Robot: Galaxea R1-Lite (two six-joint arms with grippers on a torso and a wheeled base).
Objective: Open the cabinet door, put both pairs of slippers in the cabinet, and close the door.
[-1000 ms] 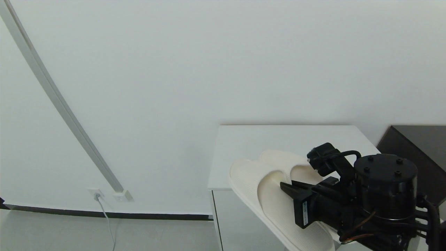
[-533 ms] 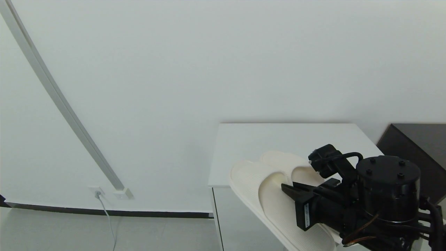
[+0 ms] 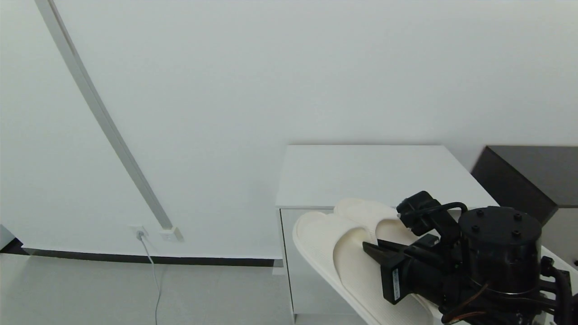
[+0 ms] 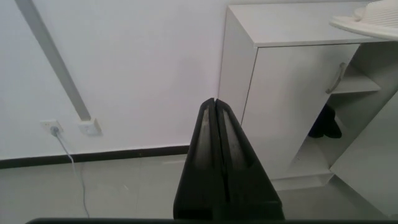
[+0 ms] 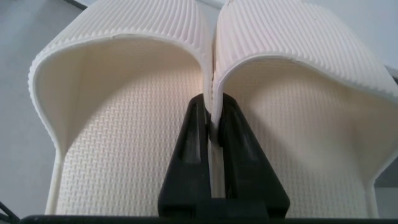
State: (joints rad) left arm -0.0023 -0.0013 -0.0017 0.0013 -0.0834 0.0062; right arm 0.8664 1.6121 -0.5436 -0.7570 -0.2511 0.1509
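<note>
A pair of cream ribbed slippers (image 3: 336, 246) hangs in front of the white cabinet (image 3: 361, 174), just below its top edge. My right gripper (image 3: 368, 247) is shut on them. In the right wrist view the black fingers (image 5: 198, 134) pinch the touching inner edges of both slippers (image 5: 124, 118); the right gripper (image 5: 213, 109) sits between the two openings. My left gripper (image 4: 216, 106) is shut with nothing in it, held low before the cabinet (image 4: 286, 106). The cabinet's right side stands open, showing a shelf (image 4: 364, 86) and a dark pair of shoes (image 4: 324, 123) inside. The held slippers (image 4: 372, 14) show near the cabinet top.
A dark piece of furniture (image 3: 528, 174) stands right of the cabinet. On the wall to the left are a slanted grey rail (image 3: 104, 117), a socket (image 3: 139, 232) and a cable (image 3: 156, 275) running down to bare grey floor (image 3: 135, 289). The open door panel (image 4: 373, 168) juts out beside the cabinet.
The head view has shifted, showing more of the cabinet front and floor. The slippers, still in the right gripper, now sit in front of the cabinet's top edge rather than over its top.
</note>
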